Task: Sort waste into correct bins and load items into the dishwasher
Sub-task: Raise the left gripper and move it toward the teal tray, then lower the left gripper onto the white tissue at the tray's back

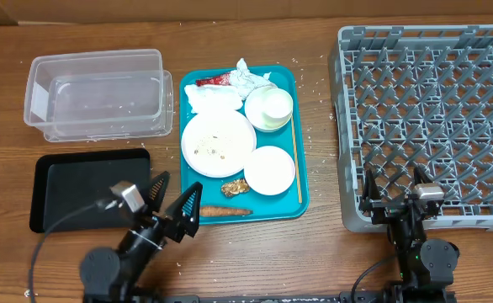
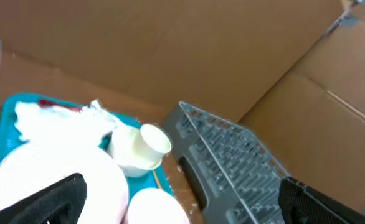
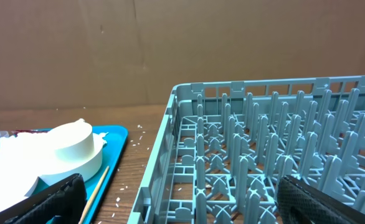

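**Overhead: both pincers released, waste and dishes all on the teal tray**

The left pincer (image 1: 177,200) stood spread wide with nothing between its fingers, at 7 o'clock on the surface (image 1: 314,252). Its tips pointed toward the orange-brown carrot, which lay just beside them at the tray's near edge. The right pincer (image 1: 395,192) was likewise released and empty at 5 o'clock, its fingers above the near-left corner of the grey dish rack (image 1: 432,109).

On the teal tray (image 1: 282,80) at centre, a brown lump (image 1: 235,187) sat just at 12 o'clock from the carrot. The round plate (image 1: 218,143) carried scattered rice grains (image 1: 213,150), and a bowl (image 1: 269,170) sat at its 4 o'clock. A second bowl (image 1: 263,118) at the plate's 2 o'clock held the cup (image 1: 276,103). Crumpled napkins (image 1: 213,97) and a red wrapper (image 1: 213,82) filled the far end.

The black tray (image 1: 70,185) lay at 9 o'clock from the left pincer, with the clear tub (image 1: 95,94) at 12 o'clock from it. The rack stood at 3 o'clock, with no dishes in it.
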Robot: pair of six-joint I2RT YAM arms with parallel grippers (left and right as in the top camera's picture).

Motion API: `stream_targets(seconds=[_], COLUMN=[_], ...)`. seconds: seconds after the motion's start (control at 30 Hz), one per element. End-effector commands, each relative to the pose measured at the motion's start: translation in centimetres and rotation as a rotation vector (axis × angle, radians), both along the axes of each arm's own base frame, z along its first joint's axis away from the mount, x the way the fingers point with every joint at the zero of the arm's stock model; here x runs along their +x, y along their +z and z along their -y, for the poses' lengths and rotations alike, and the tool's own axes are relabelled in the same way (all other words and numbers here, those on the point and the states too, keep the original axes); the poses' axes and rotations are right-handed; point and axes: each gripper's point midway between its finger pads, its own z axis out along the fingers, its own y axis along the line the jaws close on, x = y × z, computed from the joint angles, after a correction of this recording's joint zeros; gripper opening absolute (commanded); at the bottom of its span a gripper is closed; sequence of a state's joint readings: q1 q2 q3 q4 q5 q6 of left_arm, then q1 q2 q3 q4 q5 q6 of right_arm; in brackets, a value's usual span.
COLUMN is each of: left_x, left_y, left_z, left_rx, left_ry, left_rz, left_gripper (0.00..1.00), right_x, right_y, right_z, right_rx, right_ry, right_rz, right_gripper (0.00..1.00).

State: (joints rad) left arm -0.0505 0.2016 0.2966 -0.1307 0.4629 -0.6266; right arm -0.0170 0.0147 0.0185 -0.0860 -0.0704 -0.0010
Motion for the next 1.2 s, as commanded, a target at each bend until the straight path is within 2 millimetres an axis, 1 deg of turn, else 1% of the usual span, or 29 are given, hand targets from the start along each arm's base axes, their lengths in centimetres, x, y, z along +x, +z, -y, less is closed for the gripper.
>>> stream_targets(seconds=[0.0, 0.1, 0.23, 0.3, 0.37, 0.43, 0.47, 0.53, 0.6, 0.63, 0.67, 0.73, 0.77, 0.83, 0.87, 0.9, 1.03, 1.17], left_x=[1.3, 3.0, 4.8, 5.8, 6.1, 6.8, 7.1, 7.8, 7.9, 7.8, 7.6, 7.5, 7.5, 7.5, 7.1, 7.0, 6.7, 6.7], left_y=[3.5, 3.8, 3.3, 3.1, 2.7, 2.9, 2.6, 0.9, -1.3, -2.5, -4.5, -6.2, -6.8, -7.4, -8.3, -8.7, -10.2, -11.1], left_z=[0.2, 0.8, 1.8, 2.4, 3.7, 5.4, 5.9, 6.5, 7.3, 7.6, 7.8, 8.2, 8.8, 10.2, 11.2, 11.6, 11.9, 11.8], left_rx=[0.151, 0.230, 0.296, 0.281, 0.216, 0.190, 0.196, 0.228, 0.293, 0.348, 0.451, 0.549, 0.589, 0.612, 0.636, 0.646, 0.678, 0.690], left_ry=[-0.024, -0.089, -0.186, -0.226, -0.312, -0.428, -0.454, -0.438, -0.396, -0.365, -0.295, -0.237, -0.235, -0.265, -0.295, -0.306, -0.322, -0.325], left_rz=[-0.014, -0.170, -0.423, -0.534, -0.643, -0.643, -0.650, -0.711, -0.785, -0.819, -0.873, -0.903, -0.899, -0.885, -0.898, -0.904, -0.943, -0.972], left_gripper=[1.00, 1.00, 1.00, 1.00, 1.00, 1.00, 1.00, 1.00, 1.00, 1.00, 1.00, 1.00, 1.00, 1.00, 1.00, 1.00, 1.00, 1.00], right_x=[0.0, 0.0, 0.0, 0.0, 0.0, 0.0, 0.0, 0.0, 0.0, 0.0, 0.0, 0.0, 0.0, 0.0, 0.0, 0.0, 0.0, 0.0], right_y=[-0.1, -0.1, -0.1, -0.1, -0.1, -0.1, -0.1, -0.1, -0.1, -0.1, -0.1, -0.1, -0.1, -0.1, -0.1, -0.1, -0.1, -0.1], right_z=[-0.1, -0.1, -0.1, -0.1, -0.1, -0.1, -0.1, -0.1, -0.1, -0.1, -0.1, -0.1, -0.1, -0.1, -0.1, -0.1, -0.1, -0.1], right_rx=[-0.007, -0.007, -0.007, -0.007, -0.007, -0.007, -0.007, -0.007, -0.007, -0.007, -0.007, -0.007, -0.007, -0.007, -0.007, -0.007, -0.007, -0.007], right_ry=[0.001, 0.001, 0.001, 0.001, 0.001, 0.001, 0.001, 0.001, 0.001, 0.001, 0.001, 0.001, 0.001, 0.001, 0.001, 0.001, 0.001, 0.001], right_rz=[0.009, 0.009, 0.009, 0.009, 0.009, 0.009, 0.009, 0.009, 0.009, 0.009, 0.009, 0.009, 0.009, 0.008, 0.009, 0.009, 0.009, 0.009], right_gripper=[1.00, 1.00, 1.00, 1.00, 1.00, 1.00, 1.00, 1.00, 1.00, 1.00, 1.00, 1.00, 1.00, 1.00, 1.00, 1.00, 1.00, 1.00])
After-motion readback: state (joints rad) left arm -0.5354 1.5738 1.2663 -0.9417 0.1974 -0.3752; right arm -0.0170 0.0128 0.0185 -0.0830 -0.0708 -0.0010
